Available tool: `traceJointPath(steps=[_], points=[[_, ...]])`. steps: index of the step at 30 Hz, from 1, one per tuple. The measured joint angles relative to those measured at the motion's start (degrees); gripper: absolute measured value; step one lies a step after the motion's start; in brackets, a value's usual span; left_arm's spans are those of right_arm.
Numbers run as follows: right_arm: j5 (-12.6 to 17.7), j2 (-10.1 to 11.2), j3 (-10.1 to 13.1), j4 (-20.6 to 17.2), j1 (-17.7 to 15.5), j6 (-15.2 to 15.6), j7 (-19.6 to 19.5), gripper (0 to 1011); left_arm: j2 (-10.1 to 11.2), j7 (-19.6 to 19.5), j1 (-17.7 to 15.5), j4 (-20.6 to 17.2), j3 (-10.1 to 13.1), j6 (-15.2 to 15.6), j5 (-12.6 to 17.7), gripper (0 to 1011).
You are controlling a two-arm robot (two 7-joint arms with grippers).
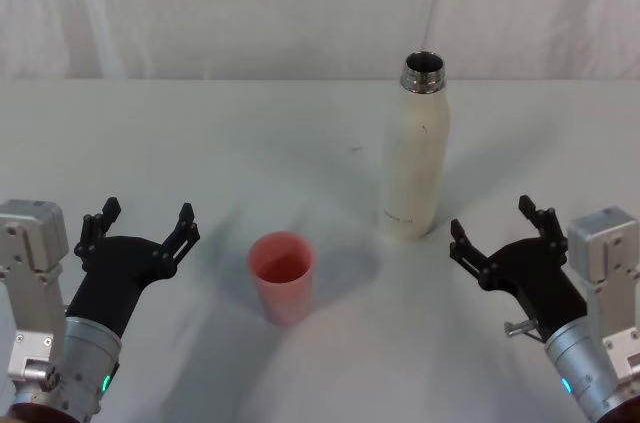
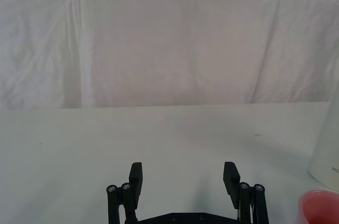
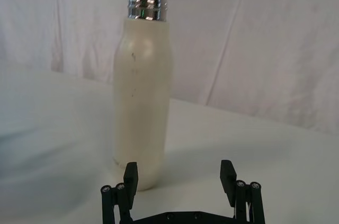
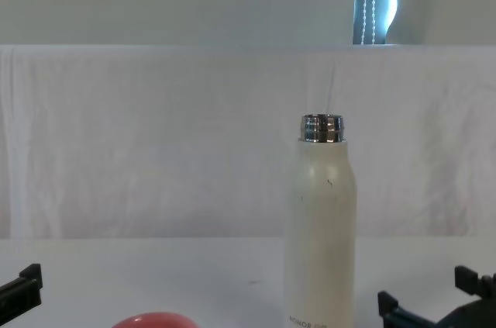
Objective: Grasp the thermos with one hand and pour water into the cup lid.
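The worktop [image 1: 150, 143] is a pale cloth-covered surface running back to a draped white backdrop, and both arms sit low at its near edge. The thermos [image 1: 416, 148] stands upright right of centre, about midway between the near and far edges, its long axis vertical and its steel neck uncapped. The right gripper [image 1: 492, 225] rests toward the near right corner with its fingers [image 3: 130, 177] spread apart and holding nothing. From the right wrist view the bottle stands just ahead of that gripper and a little off to the left-finger side, so the opening is not yet centred on the body. The left gripper [image 1: 140, 225] sits toward the near left corner, fingers likewise apart and empty, well apart from the bottle. The cup lid [image 1: 282, 275] stands mouth-up near the centre of the near edge, between the two grippers and closer to the left one, near the thermos but apart from it.

The right arm is plainly the nearer for the grasp; it would likely need to advance and shift inward until the fingers straddle the upright body, then close across it
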Motion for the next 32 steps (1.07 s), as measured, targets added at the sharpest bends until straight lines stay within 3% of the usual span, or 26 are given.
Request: traceJointPath(steps=[6,32], points=[[-1.4,-1.2,0.0,0.7,-0.8,-0.9,-0.2,1001,0.0,0.0,0.0,0.0,0.0,0.0,0.0,1001],[-1.1,-1.0,-0.1,0.7,-0.6,-0.7,-0.2,1001,0.0,0.0,0.0,0.0,0.0,0.0,0.0,1001]])
